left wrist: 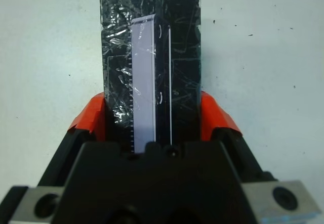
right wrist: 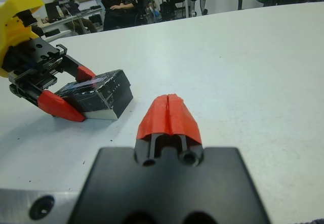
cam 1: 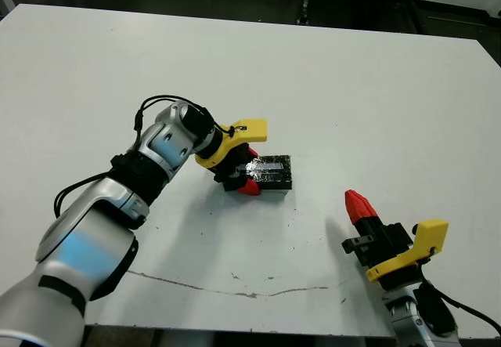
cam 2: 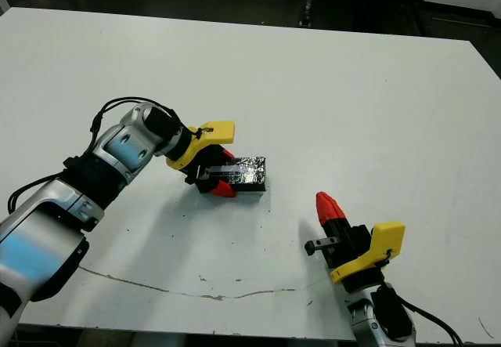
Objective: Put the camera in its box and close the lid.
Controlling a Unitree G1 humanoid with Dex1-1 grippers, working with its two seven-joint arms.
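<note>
The lid (cam 1: pixel 272 171) is clamped on the box by the left claw (cam 1: pixel 244 179); bare tabletop (cam 1: pixel 352 96) is seen all round. The right claw (cam 1: pixel 358 204) is held closed, empty, well apart.

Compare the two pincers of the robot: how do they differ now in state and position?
The left pincer sits around the lid near the table's middle, one finger on each side; the right pincer holds nothing, its fingers pressed together, apart from the lid. Both have red tips.
</note>
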